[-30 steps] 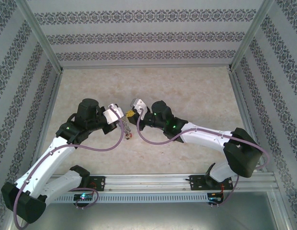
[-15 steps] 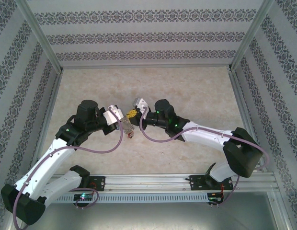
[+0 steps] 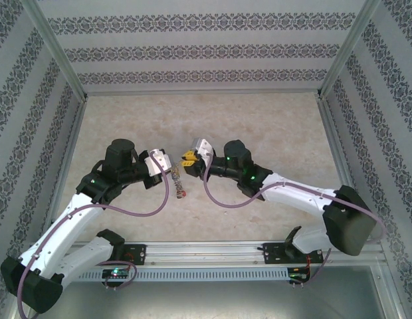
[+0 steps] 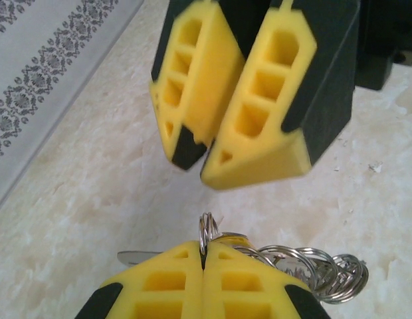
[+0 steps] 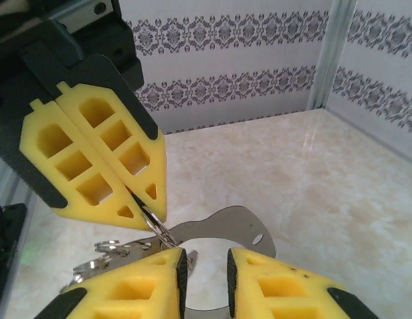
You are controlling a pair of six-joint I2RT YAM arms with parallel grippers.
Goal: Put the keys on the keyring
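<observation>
**Left gripper** (image 3: 173,174): over the middle of the worktop (image 3: 259,126), a touch left of centre. Its yellow fingers are pressed flat together, with a small wire ring (image 4: 205,232) nipped upright in the seam at their tips.

**Keys** (image 3: 178,188): a bunch hanging from that ring, trailing toward the near edge. There is a tangle of silver split rings to one side of the left fingers and a plain key blade sticking out on the other. A red tag shows at the low end of the bunch. I can't tell whether the bunch touches the worktop.

**Right gripper** (image 3: 187,159): tip to tip with the left one, just beside it on the far-right side. Its fingers are slightly parted with a narrow gap between them, and nothing is visibly clamped.

**Keyring** (image 5: 239,218): a flat grey metal loop with a small hole in its band. It lies just beyond the right fingertips and right behind the pinched wire ring. Part of the band shows through the gap between the right fingers. I can't tell whether it touches them.
</observation>
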